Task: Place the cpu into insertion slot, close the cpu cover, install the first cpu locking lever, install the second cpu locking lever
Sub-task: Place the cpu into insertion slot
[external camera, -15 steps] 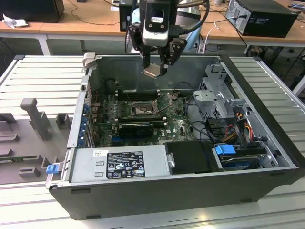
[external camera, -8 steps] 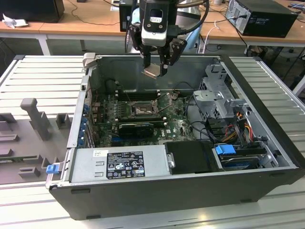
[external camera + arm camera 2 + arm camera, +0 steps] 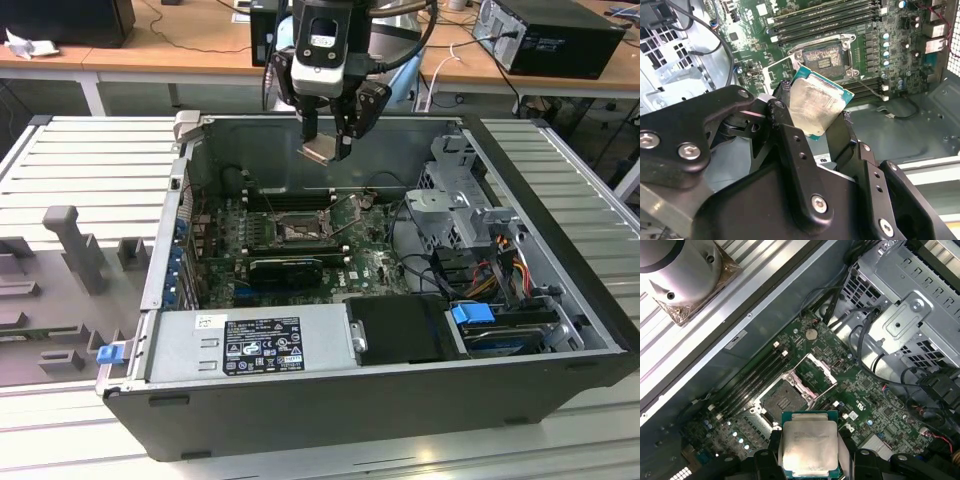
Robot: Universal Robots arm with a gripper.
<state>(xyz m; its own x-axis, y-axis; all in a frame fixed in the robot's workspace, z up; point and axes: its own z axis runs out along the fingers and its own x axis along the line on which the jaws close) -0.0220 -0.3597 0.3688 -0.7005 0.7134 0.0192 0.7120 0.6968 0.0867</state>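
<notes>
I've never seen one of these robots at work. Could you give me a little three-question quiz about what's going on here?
1. True or false: the gripper grips the cpu above the open computer case.
2. The cpu cover is: A) shut over the socket, B) swung open, C) lying outside the case.
3. Fill in: the insertion slot is ___ (empty or filled).
Key: 1 true; 2 B; 3 empty.

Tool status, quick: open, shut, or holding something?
Tool: closed on the cpu, held in the air above the motherboard; the insertion slot is uncovered and has no chip in it.
</notes>
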